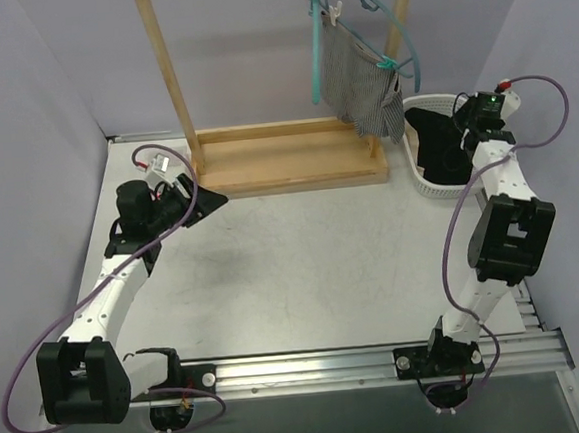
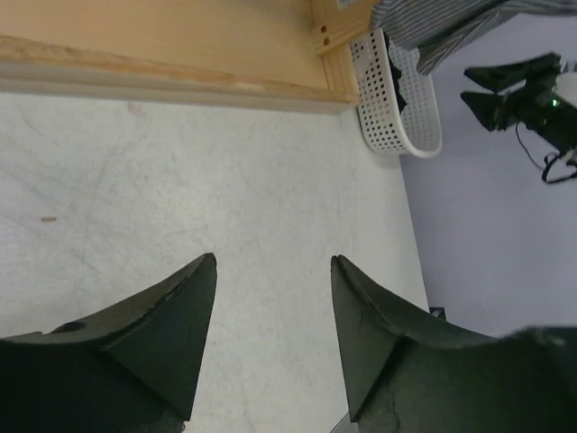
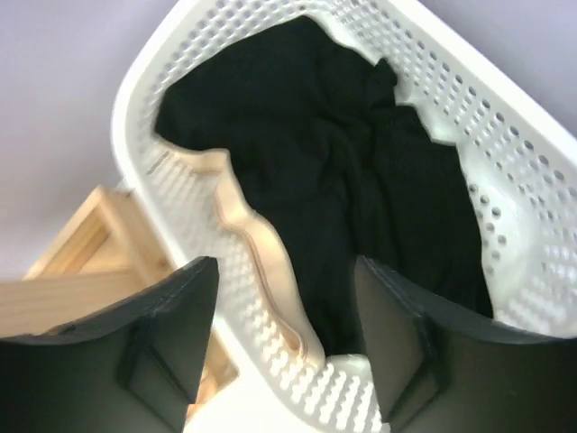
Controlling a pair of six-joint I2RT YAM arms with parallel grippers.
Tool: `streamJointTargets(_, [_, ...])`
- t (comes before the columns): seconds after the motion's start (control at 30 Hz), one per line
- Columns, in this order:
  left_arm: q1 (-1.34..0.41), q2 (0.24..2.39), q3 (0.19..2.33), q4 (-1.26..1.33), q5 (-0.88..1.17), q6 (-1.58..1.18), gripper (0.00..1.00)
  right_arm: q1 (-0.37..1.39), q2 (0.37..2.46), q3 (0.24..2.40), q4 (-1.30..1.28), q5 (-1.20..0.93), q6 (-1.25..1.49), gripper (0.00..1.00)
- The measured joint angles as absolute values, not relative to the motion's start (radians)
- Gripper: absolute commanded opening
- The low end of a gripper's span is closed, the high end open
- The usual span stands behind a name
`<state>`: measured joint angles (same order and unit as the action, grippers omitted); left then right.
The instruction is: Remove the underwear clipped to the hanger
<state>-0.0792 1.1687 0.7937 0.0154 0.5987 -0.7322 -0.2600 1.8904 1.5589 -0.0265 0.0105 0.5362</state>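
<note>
Our right gripper [image 3: 287,271] hangs open and empty over the basket [image 3: 505,135], where the black briefs [image 3: 343,180] lie. The grey briefs [image 1: 354,86] hang clipped to the hanger [image 1: 316,64]. Our left gripper [image 2: 273,262], also open and empty, is above the table [image 1: 303,266].

You have soft, even light from above, leaving only faint shadows on the table [image 1: 323,264]. Up close, the left fingers [image 2: 171,334] and right fingers [image 3: 171,334] look dark and slightly blurred; beyond the right fingers the black underwear [image 3: 343,180] swallows detail.
</note>
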Motion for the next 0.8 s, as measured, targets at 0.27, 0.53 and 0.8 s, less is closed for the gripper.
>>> streamJointTargets(0.27, [-0.086, 1.332, 0.916, 0.05, 0.429, -0.731, 0.02, -0.077, 1.464, 1.196, 0.029, -0.043, 0.499, 0.0])
streamJointTargets(0.53, [-0.085, 1.6, 1.05, 0.078, 0.335, -0.732, 0.02, 0.231, 1.429, 0.984, 0.071, -0.074, 0.492, 0.0])
streamJointTargets(0.8, [-0.085, 1.865, 1.247, 0.082, 0.318, -0.713, 0.02, 0.244, 1.78, 1.217, 0.134, -0.05, 0.452, 0.0])
